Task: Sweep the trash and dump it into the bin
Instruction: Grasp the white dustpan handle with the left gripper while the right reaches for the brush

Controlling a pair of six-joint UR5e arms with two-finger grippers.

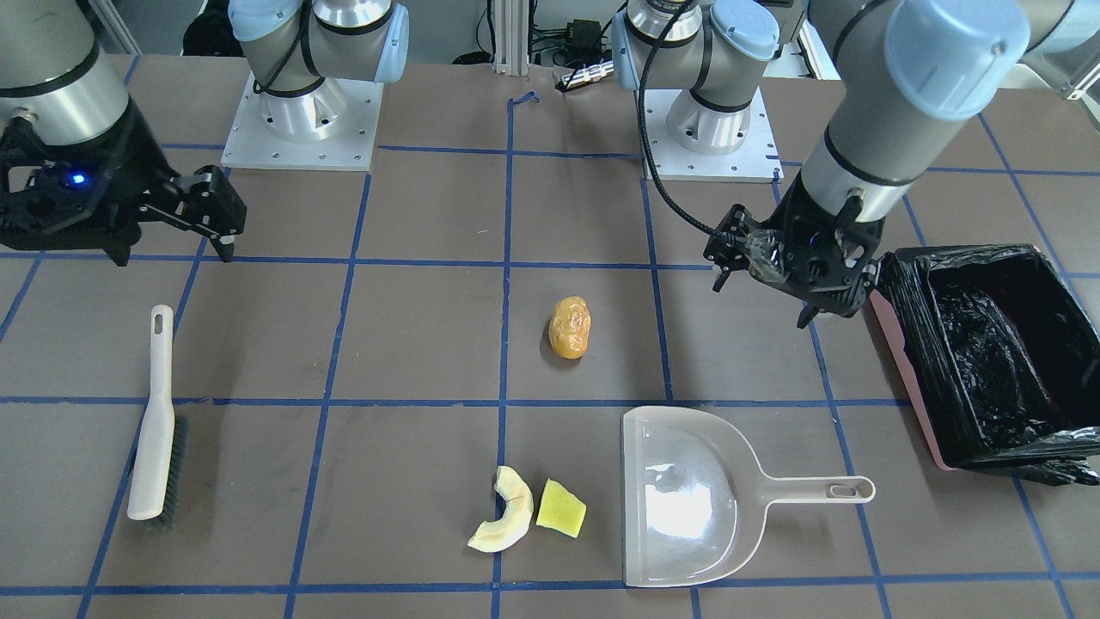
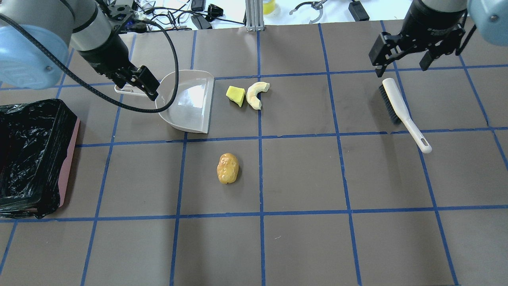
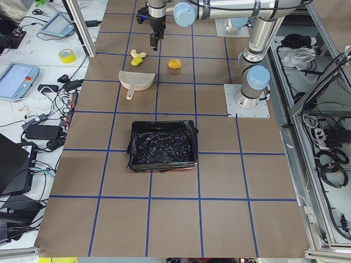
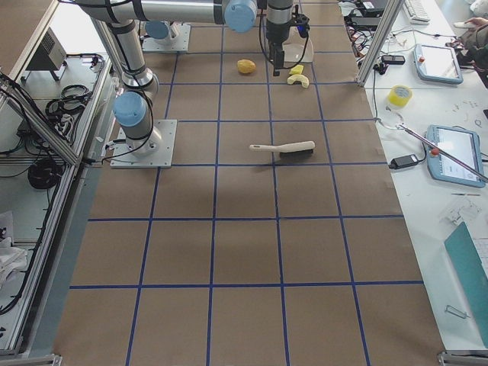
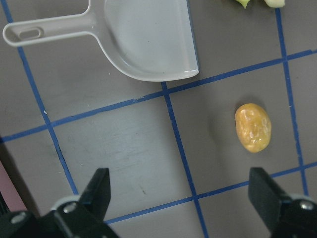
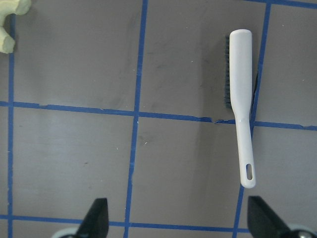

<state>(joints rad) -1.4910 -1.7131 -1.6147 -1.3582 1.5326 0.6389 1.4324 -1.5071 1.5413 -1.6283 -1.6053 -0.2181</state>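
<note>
The trash lies loose on the table: an orange-brown potato-like lump [image 1: 570, 327] [image 2: 228, 168] [image 5: 253, 127], a cream crescent slice [image 1: 503, 522] [image 2: 256, 93] and a yellow-green wedge [image 1: 560, 508] [image 2: 235, 95] touching it. The beige dustpan [image 1: 687, 499] [image 2: 190, 101] [image 5: 148, 39] lies beside the two. The pink bin [image 1: 911, 344] [image 2: 70, 159] with its black bag stands at my left end. My left gripper [image 1: 765, 284] [image 2: 139, 81] [image 5: 181, 193] is open and empty, raised between the bin and the lump. My right gripper [image 1: 168, 241] [image 2: 401, 63] [image 6: 181, 218] is open and empty above the brush [image 1: 155, 421] [image 2: 401, 109] [image 6: 240, 99].
The table is brown with a grid of blue tape lines. The two arm bases [image 1: 301, 112] [image 1: 709, 129] stand at the robot's edge. Cables and small devices lie beyond the far table edge [image 2: 206, 16]. White tables with tablets stand there too.
</note>
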